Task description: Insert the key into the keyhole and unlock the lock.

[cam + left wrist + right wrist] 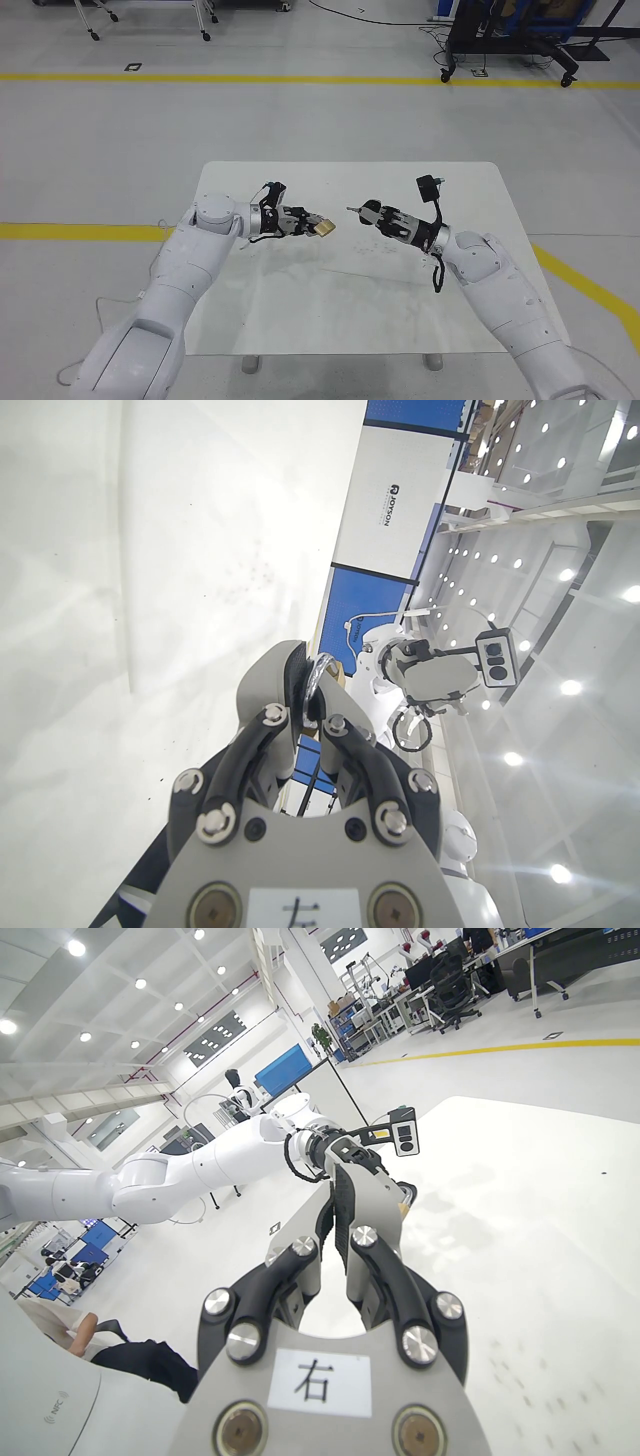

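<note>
"Where's the lock?"

"In my left gripper. The fingers are clenched on the lock at its shackle, holding it above the white table with the brass body towards my other arm."

"And the key?"

"My right gripper pinches the key, with the tip aimed at the lock. The two are near each other but not touching."

- Centre frame: a short gap separates the small brass padlock from the slim silver key.
- Grey left gripper and right gripper flank it.
</note>
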{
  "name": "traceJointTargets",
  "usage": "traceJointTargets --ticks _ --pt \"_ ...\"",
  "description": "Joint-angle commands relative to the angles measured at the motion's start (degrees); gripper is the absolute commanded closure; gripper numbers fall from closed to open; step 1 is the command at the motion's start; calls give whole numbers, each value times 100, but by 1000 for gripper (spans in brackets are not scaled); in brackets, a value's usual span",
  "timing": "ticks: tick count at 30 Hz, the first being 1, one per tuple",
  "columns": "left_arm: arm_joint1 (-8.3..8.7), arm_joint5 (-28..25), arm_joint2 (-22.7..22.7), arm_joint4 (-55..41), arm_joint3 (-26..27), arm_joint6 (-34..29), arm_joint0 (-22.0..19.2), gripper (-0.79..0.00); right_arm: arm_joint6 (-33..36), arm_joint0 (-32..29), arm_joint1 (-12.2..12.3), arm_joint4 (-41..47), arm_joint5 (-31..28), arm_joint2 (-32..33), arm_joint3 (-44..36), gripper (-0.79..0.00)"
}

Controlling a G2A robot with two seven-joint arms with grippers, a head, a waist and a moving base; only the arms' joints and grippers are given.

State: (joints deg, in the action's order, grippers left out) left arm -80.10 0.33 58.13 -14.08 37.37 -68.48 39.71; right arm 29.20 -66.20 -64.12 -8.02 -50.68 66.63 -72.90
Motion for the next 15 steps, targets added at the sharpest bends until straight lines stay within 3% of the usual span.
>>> traceJointTargets --ticks 1,3,7,10,15 --pt "-26 527 137 -667 -37 -237 104 0 0 0 0 0 0 0 0 0" --pt "-50 1102 296 -1298 -220 -501 81 0 -5 -35 -4 -44 -54 -44 -180 0" --pt "-116 1686 353 -1877 -597 -826 -33 0 -27 -62 35 -769 266 75 -502 0" --pt "-156 1899 278 -1958 -829 -1059 -143 0 -103 -176 82 -1334 301 231 -838 0" --pt "-197 1816 121 -1791 -1075 -1197 -329 0 -355 -483 144 -1888 261 476 -1184 0"
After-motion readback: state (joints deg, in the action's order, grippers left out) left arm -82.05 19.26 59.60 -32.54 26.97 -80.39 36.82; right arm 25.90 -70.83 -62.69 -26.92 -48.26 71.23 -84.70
